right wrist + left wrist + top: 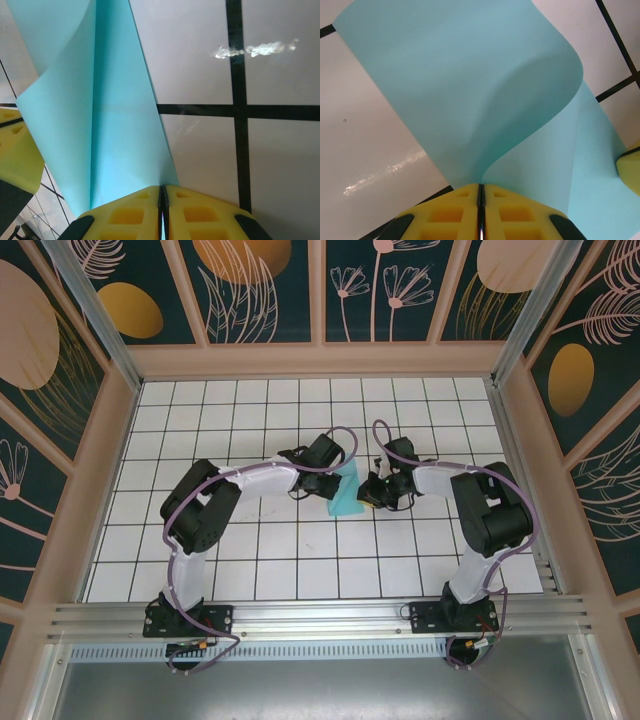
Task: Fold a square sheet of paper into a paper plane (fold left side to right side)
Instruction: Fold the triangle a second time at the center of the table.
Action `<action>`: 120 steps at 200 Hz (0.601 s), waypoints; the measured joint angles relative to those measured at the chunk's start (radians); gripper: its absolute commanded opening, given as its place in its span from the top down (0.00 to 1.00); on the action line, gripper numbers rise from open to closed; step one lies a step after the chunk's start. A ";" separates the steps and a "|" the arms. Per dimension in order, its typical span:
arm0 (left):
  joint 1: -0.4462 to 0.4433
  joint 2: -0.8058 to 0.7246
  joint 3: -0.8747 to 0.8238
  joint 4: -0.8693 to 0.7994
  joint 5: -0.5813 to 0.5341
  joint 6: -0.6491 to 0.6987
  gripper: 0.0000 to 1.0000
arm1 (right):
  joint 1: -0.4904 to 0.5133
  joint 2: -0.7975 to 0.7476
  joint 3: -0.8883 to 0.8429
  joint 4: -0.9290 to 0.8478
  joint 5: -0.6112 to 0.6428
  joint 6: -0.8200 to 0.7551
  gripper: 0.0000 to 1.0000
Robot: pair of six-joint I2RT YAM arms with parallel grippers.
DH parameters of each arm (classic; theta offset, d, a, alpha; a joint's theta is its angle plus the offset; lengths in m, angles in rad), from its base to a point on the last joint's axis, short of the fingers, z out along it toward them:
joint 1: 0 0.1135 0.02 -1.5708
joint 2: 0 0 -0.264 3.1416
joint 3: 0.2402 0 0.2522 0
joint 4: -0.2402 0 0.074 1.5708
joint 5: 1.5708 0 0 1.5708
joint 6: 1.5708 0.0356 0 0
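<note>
The square sheet of paper (347, 498) is light turquoise and rests mid-table between my two arms, partly lifted and curled over itself. In the left wrist view the sheet (470, 90) bends in a wide loop that runs down into my left gripper (481, 186), whose yellow jaws are shut on its edge. My right gripper (162, 188) is shut on another edge of the sheet (120, 125), which shows a straight crease. From above, the left gripper (337, 480) and right gripper (366, 494) meet at the paper from either side.
White table (300, 540) with a black grid, boxed in by wooden walls (320, 358). The other gripper's yellow fingertip (630, 170) sits close by at the paper's edge, as seen from each wrist (15, 150). An aluminium rail (320, 618) runs along the near edge.
</note>
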 measured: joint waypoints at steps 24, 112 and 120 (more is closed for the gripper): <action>0.000 0.011 0.010 0.000 0.000 0.001 0.87 | 0.000 0.000 0.000 0.000 0.000 0.000 0.86; 0.000 0.032 0.013 -0.001 -0.006 0.001 0.87 | 0.001 0.005 0.006 -0.004 0.000 -0.001 0.86; 0.000 0.032 0.013 -0.001 -0.011 0.001 0.87 | 0.001 0.007 0.008 -0.005 0.000 -0.001 0.86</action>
